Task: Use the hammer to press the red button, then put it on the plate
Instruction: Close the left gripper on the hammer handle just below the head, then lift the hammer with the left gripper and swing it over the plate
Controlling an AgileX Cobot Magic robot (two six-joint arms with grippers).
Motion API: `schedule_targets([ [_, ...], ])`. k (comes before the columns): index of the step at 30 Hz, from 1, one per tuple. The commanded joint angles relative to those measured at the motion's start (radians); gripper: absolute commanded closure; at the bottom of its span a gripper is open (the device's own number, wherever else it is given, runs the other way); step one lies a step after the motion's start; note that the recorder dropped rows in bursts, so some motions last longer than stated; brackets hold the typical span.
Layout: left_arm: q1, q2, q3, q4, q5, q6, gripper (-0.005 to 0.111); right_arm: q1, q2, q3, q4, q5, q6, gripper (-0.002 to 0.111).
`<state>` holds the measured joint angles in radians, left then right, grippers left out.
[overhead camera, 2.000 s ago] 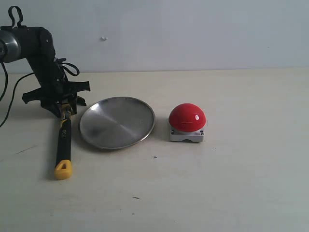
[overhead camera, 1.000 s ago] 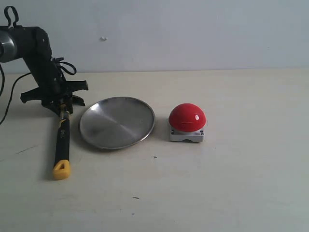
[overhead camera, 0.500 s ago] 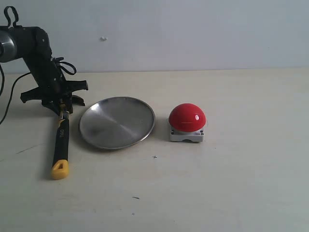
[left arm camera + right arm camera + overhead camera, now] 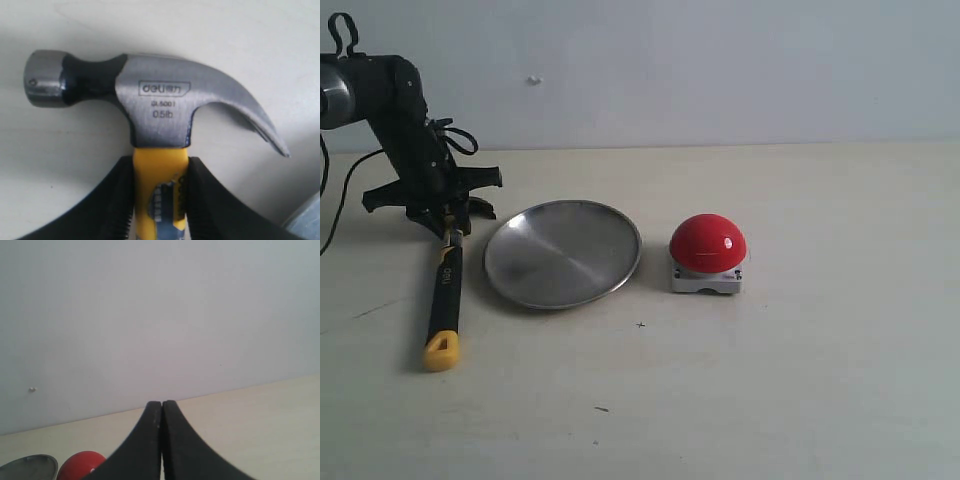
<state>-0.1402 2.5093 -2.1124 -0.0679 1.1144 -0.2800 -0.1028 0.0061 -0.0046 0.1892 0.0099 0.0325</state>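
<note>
The hammer [image 4: 445, 295] lies left of the plate, its yellow end toward the front edge. My left gripper [image 4: 448, 226] is shut on its handle just below the head. In the left wrist view the fingers [image 4: 119, 200] press both sides of the yellow neck of the hammer [image 4: 160, 102], whose silver metal head lies flat on the table. The silver plate [image 4: 563, 252] sits mid-table, and the red button [image 4: 708, 244] on its grey base stands to its right. My right gripper [image 4: 161, 407] is shut on nothing and out of the exterior view.
The pale table [image 4: 800, 380] runs back to a white wall. The left arm [image 4: 390, 100] and its cables stand at the far left. In the right wrist view the plate's rim [image 4: 27, 467] and the red button [image 4: 80, 465] show low down.
The hammer's yellow end has slid slightly left over the frames. The left gripper has shifted a little left with the handle in it. The plate and button have not moved.
</note>
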Motion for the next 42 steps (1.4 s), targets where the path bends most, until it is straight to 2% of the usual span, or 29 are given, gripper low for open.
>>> schedule_targets([
  [1, 0.001, -0.001, -0.007, 0.009, -0.002, 0.014, 0.087, 0.004, -0.006, 0.005, -0.004, -0.003, -0.004, 0.108],
  [22, 0.001, -0.001, -0.007, 0.009, -0.001, 0.015, 0.087, 0.004, -0.006, 0.005, -0.004, -0.003, -0.004, 0.108],
  [24, 0.001, -0.001, -0.007, 0.009, 0.004, 0.018, 0.091, 0.004, -0.006, 0.005, -0.004, -0.003, -0.004, 0.108],
  [27, 0.001, -0.001, -0.007, 0.009, 0.004, 0.042, 0.107, 0.004, -0.006, 0.005, -0.004, -0.003, -0.004, 0.108],
  [38, 0.002, -0.001, -0.007, 0.009, 0.045, 0.074, 0.107, 0.004, -0.006, 0.005, -0.004, -0.003, -0.004, 0.108],
  [42, 0.021, -0.008, -0.007, -0.090, 0.060, 0.140, 0.107, 0.004, -0.006, 0.005, -0.004, -0.003, -0.004, 0.108],
])
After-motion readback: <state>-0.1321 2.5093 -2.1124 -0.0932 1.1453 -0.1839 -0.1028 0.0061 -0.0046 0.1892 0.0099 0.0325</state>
